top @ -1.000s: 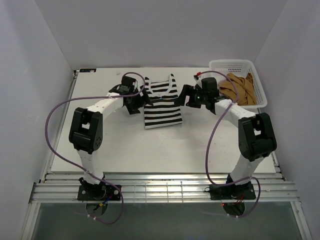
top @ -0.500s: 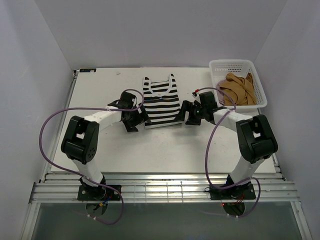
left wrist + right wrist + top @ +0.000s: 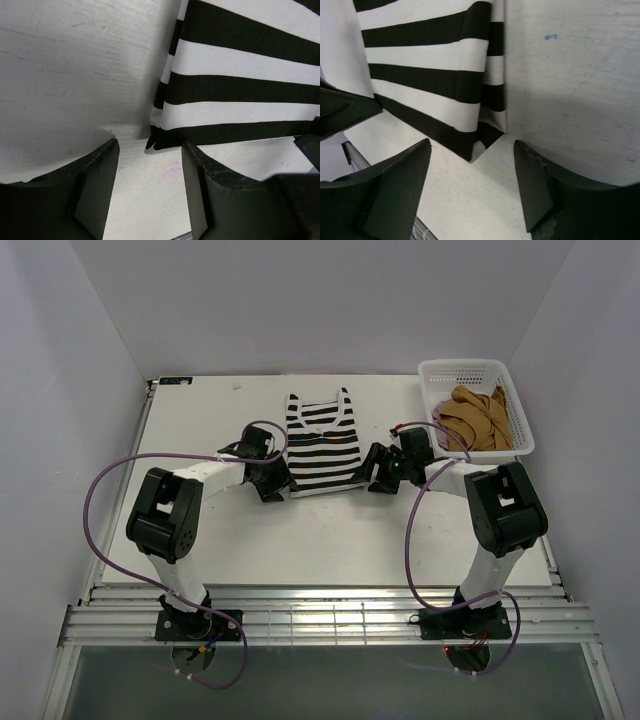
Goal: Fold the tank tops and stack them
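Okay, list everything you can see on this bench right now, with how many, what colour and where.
striped top: one, black and white, flat on the far middle of the table
tan top: one crumpled heap, tan-brown, inside the basket
basket: one, white mesh, far right corner
table: one, white
cables: two, purple, one looping off each arm
arms: two, white and black, bases at the near edge
left gripper: one, black, open, around the top's near left corner
right gripper: one, black, open, around the top's near right corner
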Available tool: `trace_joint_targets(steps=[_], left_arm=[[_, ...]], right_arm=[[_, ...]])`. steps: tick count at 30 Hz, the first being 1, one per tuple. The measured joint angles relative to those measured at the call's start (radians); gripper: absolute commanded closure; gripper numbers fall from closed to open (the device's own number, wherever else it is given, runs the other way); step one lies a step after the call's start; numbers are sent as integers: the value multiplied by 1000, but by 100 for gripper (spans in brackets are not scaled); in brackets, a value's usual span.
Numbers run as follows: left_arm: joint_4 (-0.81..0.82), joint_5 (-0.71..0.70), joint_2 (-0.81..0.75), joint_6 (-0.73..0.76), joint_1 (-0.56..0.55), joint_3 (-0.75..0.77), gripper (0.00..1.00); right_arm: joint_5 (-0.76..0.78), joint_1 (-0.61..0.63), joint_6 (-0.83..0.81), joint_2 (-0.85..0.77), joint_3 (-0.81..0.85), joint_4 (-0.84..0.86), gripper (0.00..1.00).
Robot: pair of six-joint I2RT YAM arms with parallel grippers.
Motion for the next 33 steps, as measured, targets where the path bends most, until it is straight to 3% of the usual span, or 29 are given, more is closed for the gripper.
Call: trace_joint_targets(steps=[5,11,14,15,16,24,33], left_arm=[[19,9,18,-8,1,0,53],[44,34,36,-8,2,0,62],[61,55,49,-11,3,-2,79],[64,57,53,-11,3,-2,87],[68,63,59,-14,3,-2,100],[112,91,28,-19,3,-57,100],[36,159,-198,-51,-50,-248,100]], right_arm=[[-19,-16,30,21,-21,49,45],[-48,-22,55,62,-22,85,69],[-47,-22,59,73,-23,92,81],[-47,-22,60,77,-23,94,90],[-49,-23,58,80,-23,98,92],[-59,-24,60,50,-79,130,92],[-124,-14,37,-270,-376,57,92]])
